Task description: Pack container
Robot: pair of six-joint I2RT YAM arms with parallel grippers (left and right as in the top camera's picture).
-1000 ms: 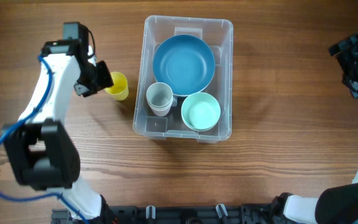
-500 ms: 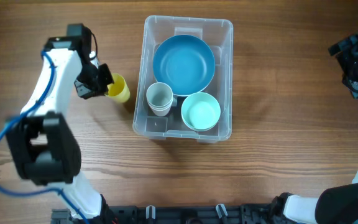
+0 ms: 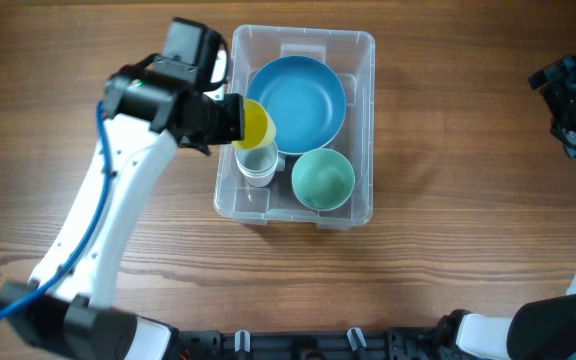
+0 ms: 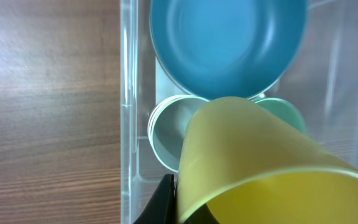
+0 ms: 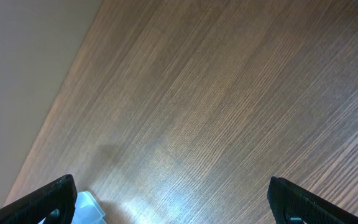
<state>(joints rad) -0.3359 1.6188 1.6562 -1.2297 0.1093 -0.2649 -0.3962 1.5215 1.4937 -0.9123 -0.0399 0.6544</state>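
The container [image 3: 363,48] is a large clear plastic bin in the middle of the table. It holds a blue bowl [image 3: 298,95], a mint green bowl [image 3: 323,178] and a stack of white cups [image 3: 258,165]. My left gripper [image 3: 236,122] is shut on a yellow cup [image 3: 255,124] and holds it tilted above the bin's left side, over the white cups. In the left wrist view the yellow cup [image 4: 253,162] fills the lower frame above the white cups [image 4: 169,127] and the blue bowl [image 4: 229,43]. My right gripper [image 3: 575,100] is open and empty at the far right.
The right wrist view shows bare wood table [image 5: 197,112] and a corner of the clear bin [image 5: 89,208] at the lower left. The bin's left wall [image 4: 128,112] shows in the left wrist view.
My left gripper lifted the yellow cup from the table left of the bin and carried it right, over the bin's left side. The right arm has not moved.
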